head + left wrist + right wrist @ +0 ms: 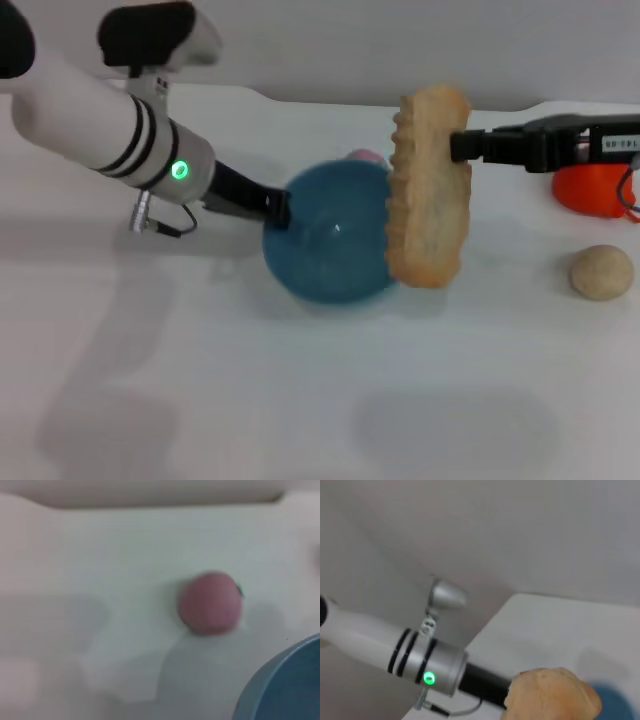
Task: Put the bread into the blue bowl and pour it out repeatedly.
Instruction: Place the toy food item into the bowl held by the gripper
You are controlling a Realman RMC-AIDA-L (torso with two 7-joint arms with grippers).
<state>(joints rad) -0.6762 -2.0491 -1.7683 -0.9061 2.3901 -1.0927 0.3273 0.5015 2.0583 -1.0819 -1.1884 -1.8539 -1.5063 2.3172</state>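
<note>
two grippers work: the left gripper (278, 208) grips the bowl (328, 235) at its left rim, fingers partly hidden. the right gripper (462, 146) holds the bread (428, 187) on end above the bowl's right rim. a pink ball (210, 602) sits half-hidden behind the bowl. a beige ball (601, 271) lies well apart, right. writing on the right gripper is unreadable.

The black right gripper (462, 146) body carries a small white label with printed characters, too small to read. No other text shows.
</note>
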